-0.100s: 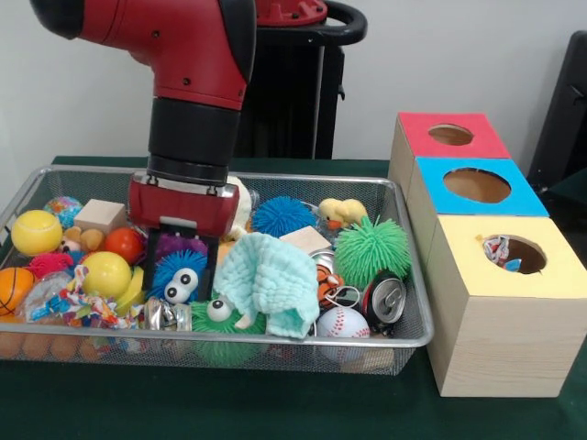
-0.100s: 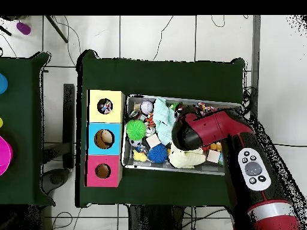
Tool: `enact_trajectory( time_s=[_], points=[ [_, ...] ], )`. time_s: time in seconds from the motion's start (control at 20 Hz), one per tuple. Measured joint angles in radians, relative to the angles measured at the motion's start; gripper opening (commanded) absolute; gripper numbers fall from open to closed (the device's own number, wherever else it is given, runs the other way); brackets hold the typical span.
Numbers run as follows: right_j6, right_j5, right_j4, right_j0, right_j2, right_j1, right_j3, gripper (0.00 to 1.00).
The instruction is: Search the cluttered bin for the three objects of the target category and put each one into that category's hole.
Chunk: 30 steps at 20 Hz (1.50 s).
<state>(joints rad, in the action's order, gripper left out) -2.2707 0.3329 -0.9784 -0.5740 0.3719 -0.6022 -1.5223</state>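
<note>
Now, gripper [image 1: 183,261]: sunk amid bin [image 1: 404,335] clutter, grasp cannot be told.
Risk: mint cloth [image 1: 272,280] alongside snagging on lift.

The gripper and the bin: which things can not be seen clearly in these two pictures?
- Gripper: in the front view its tips sink among the toys; open or shut cannot be told. In the overhead view the arm covers it.
- Yellow box hole: something lies inside, too small to name in either view.
- Bin bottom layer: buried under the mint cloth and toys.
</note>
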Motion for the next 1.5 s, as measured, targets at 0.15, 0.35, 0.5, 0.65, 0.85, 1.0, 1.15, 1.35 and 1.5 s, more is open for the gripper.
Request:
enact_trajectory(
  time_s=[0.15, 0.35, 0.5, 0.65, 0.85, 1.0, 1.15, 1.35, 1.5],
  points=[
    [0.001, 0.000, 0.000, 0.002, 0.000, 0.001, 0.000, 1.00],
    [0.001, 0.000, -0.004, -0.003, 0.003, 0.018, 0.000, 1.00],
    [0.001, 0.000, -0.023, -0.014, 0.008, 0.039, 0.000, 1.00],
    [0.002, 0.000, -0.045, -0.029, 0.016, 0.055, -0.001, 1.00],
    [0.016, 0.000, -0.075, -0.075, 0.041, 0.074, -0.002, 1.00],
    [0.027, 0.000, -0.081, -0.092, 0.047, 0.078, -0.002, 1.00],
    [0.045, 0.000, -0.084, -0.111, 0.051, 0.078, -0.002, 1.00],
    [0.075, 0.000, -0.084, -0.129, 0.060, 0.077, -0.002, 1.00],
    [0.084, 0.000, -0.084, -0.129, 0.063, 0.077, -0.002, 1.00]
  ],
)
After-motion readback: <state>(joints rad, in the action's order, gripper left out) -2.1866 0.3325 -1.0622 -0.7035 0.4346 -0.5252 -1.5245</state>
